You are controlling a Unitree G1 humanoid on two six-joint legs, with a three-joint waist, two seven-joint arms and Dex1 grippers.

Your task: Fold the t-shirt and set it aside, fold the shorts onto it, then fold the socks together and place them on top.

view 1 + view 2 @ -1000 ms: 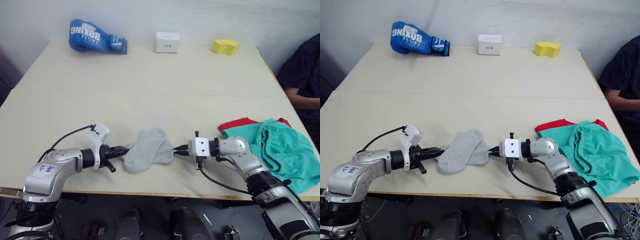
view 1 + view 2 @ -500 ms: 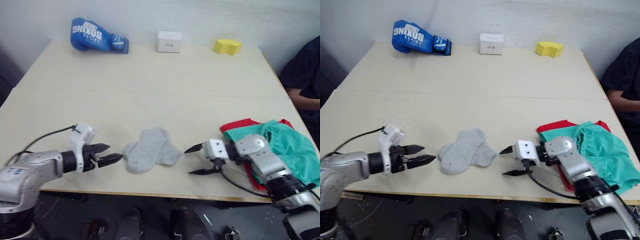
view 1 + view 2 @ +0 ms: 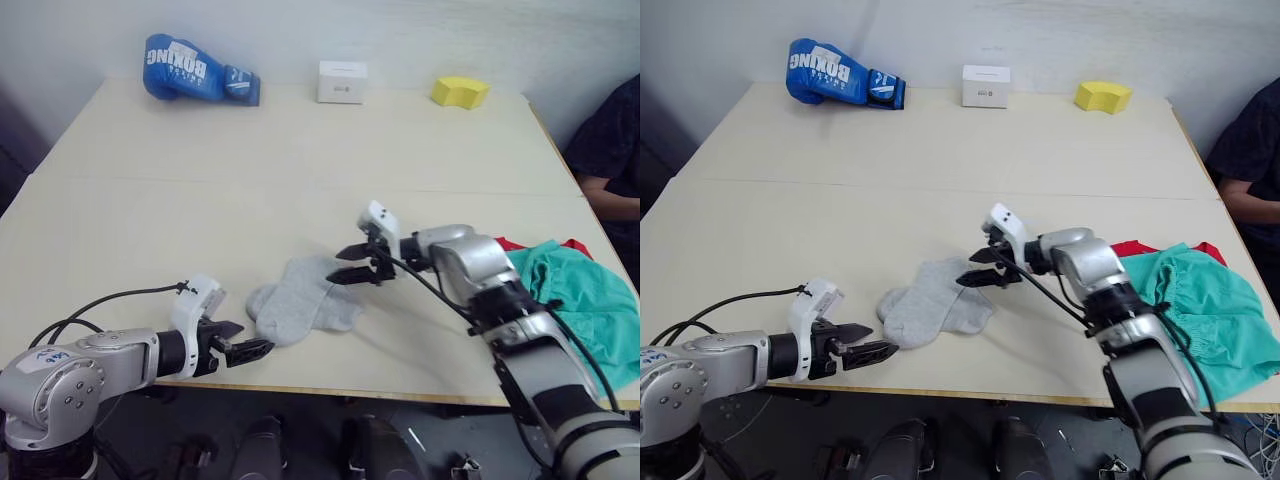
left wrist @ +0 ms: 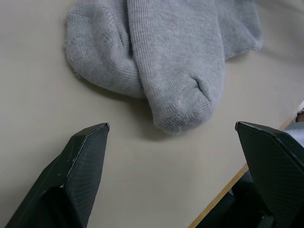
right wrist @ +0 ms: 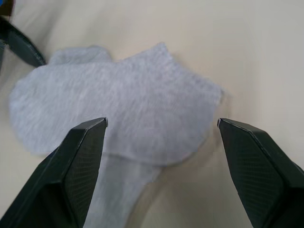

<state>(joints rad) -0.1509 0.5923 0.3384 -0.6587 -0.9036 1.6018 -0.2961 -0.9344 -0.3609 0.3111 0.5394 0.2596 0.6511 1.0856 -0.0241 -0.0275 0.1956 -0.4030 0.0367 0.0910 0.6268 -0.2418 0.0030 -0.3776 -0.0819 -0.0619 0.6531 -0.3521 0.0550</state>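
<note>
1. At the far left of the table, against the back edge, a blue boxing glove lay on its side.
2. The left claw sat low near the front edge, its two black fingers spread apart and holding nothing, tips pointed toward the socks and just short of them.
3. The socks, a pair of light grey ankle socks, lay flat on the table near its front edge, one overlapping the other, between the two claws. In the left wrist view the toe ends faced that claw, free of its fingers.
4. A small white box stood at the back edge, about midway along it.
5. The right claw hung just above the far side of the socks, fingers parted and empty; in the right wrist view the top sock lay in the gap between the open fingers, not gripped.
6. A yellow block rested at the back edge, right of the white box.
7. The shorts, teal green and bunched, lay at the right side of the table on top of the t-shirt, of which a red strip showed at the far edge of the pile.
8. A person's dark sleeve showed beyond the table's right edge.
</note>
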